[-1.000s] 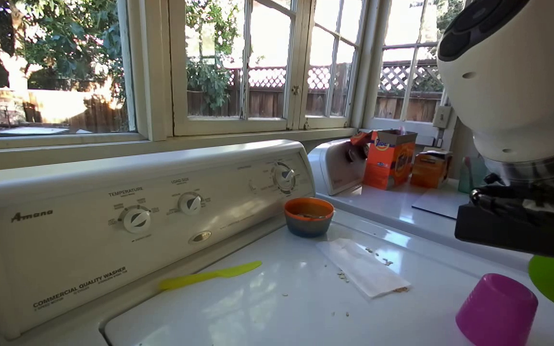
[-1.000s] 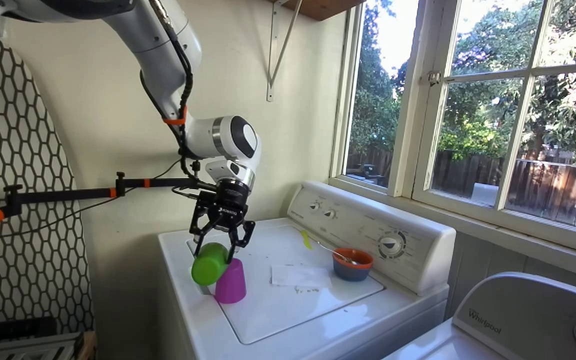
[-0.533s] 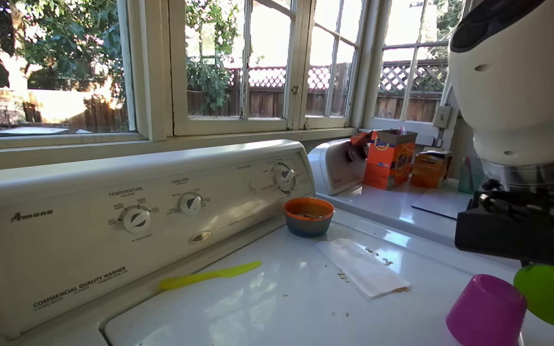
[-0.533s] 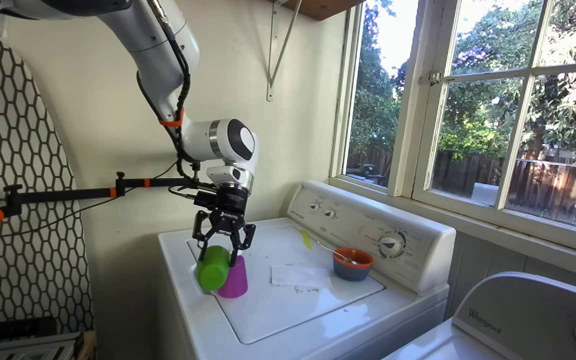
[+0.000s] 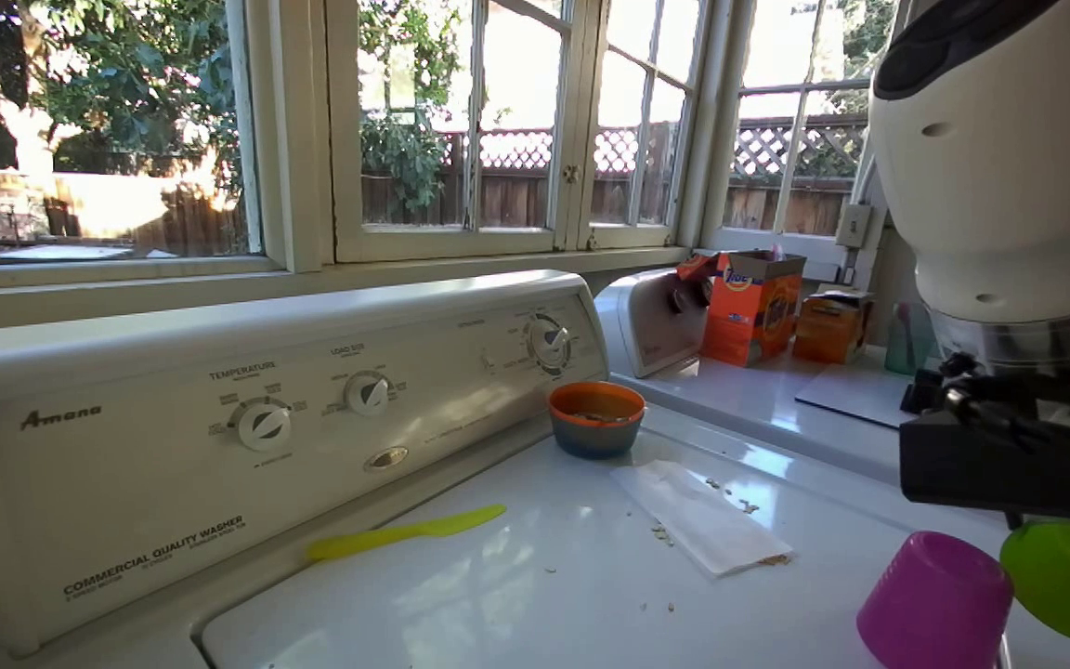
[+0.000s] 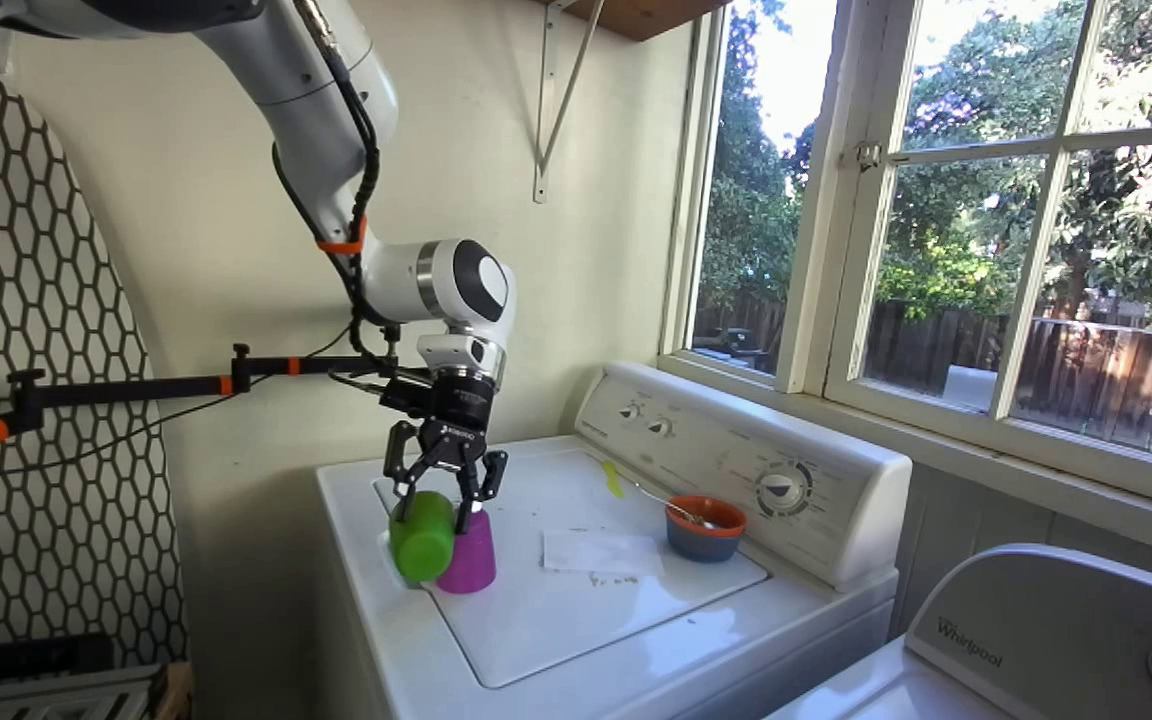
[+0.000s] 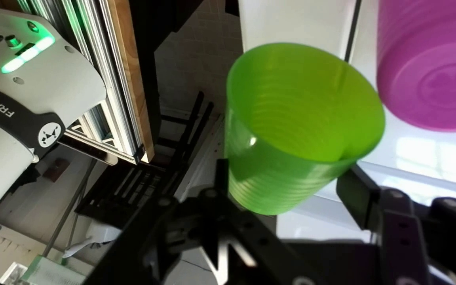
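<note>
My gripper (image 6: 433, 520) is closed around a green cup (image 7: 303, 122), my black fingers (image 7: 356, 196) pressed on opposite sides of it. The cup sits tilted in my grasp, its open mouth in plain sight in the wrist view and its rim bent slightly inward by one finger. I hold it at the edge of the lid of a white washer (image 6: 576, 640); whether its base meets the surface, I cannot tell. Just beside it a magenta cup (image 5: 934, 599) stands upside down, and I cannot tell whether the two cups touch. Farther across the lid lies a strip of white paper (image 5: 702, 520) with small grains (image 5: 662, 536) scattered around it. Beyond the paper stands a bowl (image 6: 704, 545), grey-blue below and orange at the rim, with a utensil (image 6: 661, 498) leaning out of it. Well apart from my cup, a yellow-green knife (image 5: 405, 532) lies near the foot of the control panel (image 5: 154, 465). Past the bowl, in an exterior view, stand an orange Tide box (image 5: 749, 316) and a smaller orange box (image 5: 830, 327).
</note>
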Tool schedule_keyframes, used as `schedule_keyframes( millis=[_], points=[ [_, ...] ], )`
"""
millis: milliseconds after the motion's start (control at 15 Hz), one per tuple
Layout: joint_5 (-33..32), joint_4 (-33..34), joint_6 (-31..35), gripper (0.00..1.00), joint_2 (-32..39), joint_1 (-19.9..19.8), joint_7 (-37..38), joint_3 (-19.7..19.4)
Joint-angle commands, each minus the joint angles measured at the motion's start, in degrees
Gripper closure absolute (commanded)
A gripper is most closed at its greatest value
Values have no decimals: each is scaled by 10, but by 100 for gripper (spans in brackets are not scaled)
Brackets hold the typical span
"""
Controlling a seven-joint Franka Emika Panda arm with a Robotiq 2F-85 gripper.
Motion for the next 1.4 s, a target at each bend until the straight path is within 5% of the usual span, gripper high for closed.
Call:
schedule_keyframes(
  millis=[0,600,1333],
  points=[
    [32,-20,-3,55,-22,-8,-42,9],
    [48,-14,34,55,-12,-6,-110,13],
    [24,-1,80,55,1,-2,-70,4]
  ],
)
